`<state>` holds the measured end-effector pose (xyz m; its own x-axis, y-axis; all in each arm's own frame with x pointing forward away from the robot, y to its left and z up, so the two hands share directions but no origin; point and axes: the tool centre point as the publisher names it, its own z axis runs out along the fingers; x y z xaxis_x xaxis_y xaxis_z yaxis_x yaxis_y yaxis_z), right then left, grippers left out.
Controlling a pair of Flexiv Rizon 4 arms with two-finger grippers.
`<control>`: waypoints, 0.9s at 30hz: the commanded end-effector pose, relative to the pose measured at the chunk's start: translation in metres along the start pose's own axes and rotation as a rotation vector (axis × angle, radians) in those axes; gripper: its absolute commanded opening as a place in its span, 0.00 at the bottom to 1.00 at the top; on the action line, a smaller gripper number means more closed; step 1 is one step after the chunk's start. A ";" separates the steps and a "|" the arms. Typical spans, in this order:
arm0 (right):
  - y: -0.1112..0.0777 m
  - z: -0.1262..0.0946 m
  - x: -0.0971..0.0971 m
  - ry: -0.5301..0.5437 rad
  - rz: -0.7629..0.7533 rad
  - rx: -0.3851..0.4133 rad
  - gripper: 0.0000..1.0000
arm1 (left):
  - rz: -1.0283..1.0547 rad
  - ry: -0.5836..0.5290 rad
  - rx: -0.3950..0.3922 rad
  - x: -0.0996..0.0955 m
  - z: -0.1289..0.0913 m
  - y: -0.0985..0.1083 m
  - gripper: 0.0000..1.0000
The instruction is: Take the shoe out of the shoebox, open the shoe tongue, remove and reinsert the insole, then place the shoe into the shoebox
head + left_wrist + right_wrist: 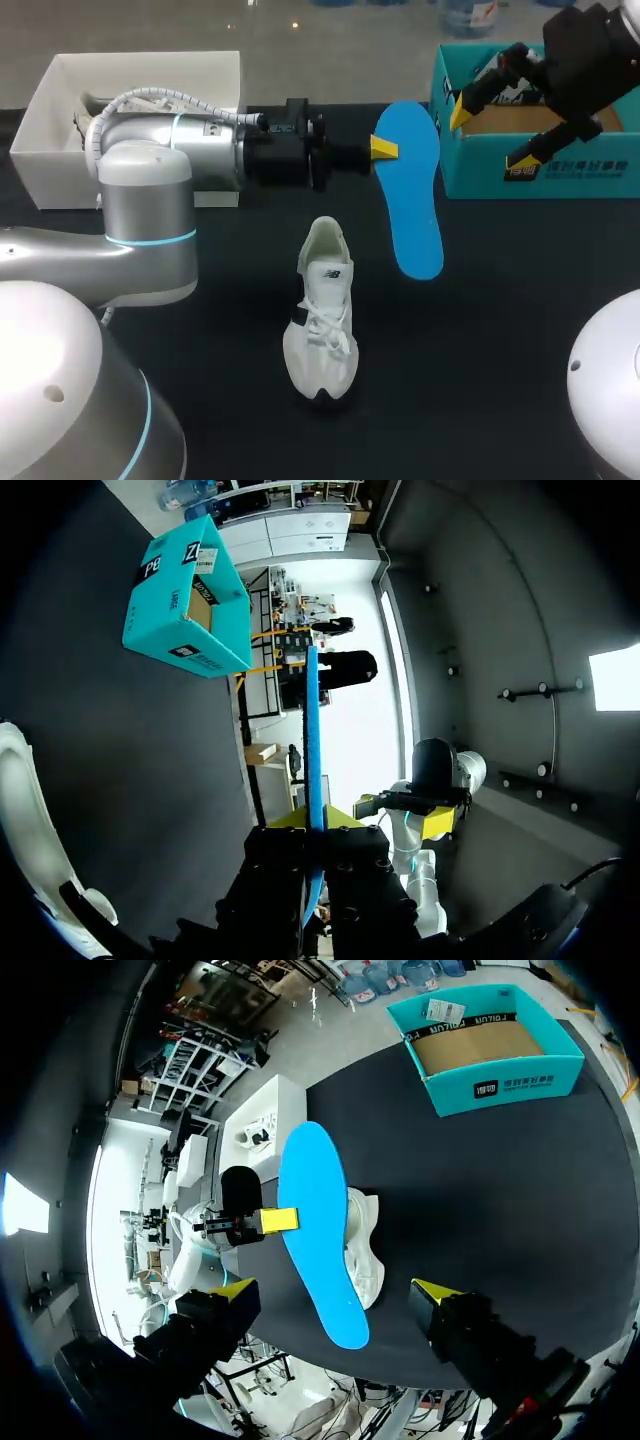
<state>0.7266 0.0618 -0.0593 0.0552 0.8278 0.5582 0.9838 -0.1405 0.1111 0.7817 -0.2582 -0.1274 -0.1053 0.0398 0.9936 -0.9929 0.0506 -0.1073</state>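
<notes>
Shoe [322, 310] white, on its sole in the middle of the black table [500, 380], outside the teal shoebox [540, 175], toe toward the robot's base, nothing touching it; blue insole [410, 190] is out of it, between shoe and shoebox, clamped near one end by the left gripper [385, 148], fingers closed down to the insole's thickness; can't tell whether its far end rests on the table. Right gripper [492, 135] hangs over the shoebox, fingers spread wide, holding nothing; white box [60, 100] at far left.

Risks, my read: thin edge pinch, so the insole may flex or slip once it meets the shoe's collar; shoe is unrestrained, so a push likely slides it; laces and tongue may block the opening.

Views: left wrist view shows the insole [313, 710] edge-on with both yellow tips against it, where the head view shows one tip only; right wrist view shows the right gripper's [335, 1290] fingers wide apart and the shoe [368, 1245] just beyond the insole.
</notes>
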 end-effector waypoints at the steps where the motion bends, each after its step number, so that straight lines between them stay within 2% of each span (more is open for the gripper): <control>1: 0.006 0.010 0.021 -0.436 -0.125 -0.027 1.00 | -0.022 0.002 0.003 -0.002 -0.004 0.003 0.00; 9: 0.014 0.031 0.042 -0.495 -0.168 -0.004 1.00 | -0.036 0.000 0.003 -0.003 -0.004 0.003 0.00; 13: 0.013 0.038 0.049 -0.526 -0.112 0.030 1.00 | -0.037 0.000 0.007 -0.002 -0.006 0.003 0.00; 18: 0.006 0.042 0.056 -0.521 -0.092 0.015 1.00 | -0.078 0.011 0.037 -0.005 -0.010 0.000 0.00; 23: 0.000 0.045 0.061 -0.563 -0.140 -0.037 1.00 | -0.105 0.019 0.038 -0.006 -0.011 -0.005 0.00; 27: -0.002 0.049 0.059 -0.562 -0.171 -0.038 1.00 | -0.108 0.019 0.027 -0.004 -0.010 -0.008 0.00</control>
<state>0.7380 0.1330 -0.0670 -0.0292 0.9931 0.1137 0.9811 0.0067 0.1935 0.7873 -0.2480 -0.1315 0.0034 0.0570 0.9984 -0.9998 0.0209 0.0022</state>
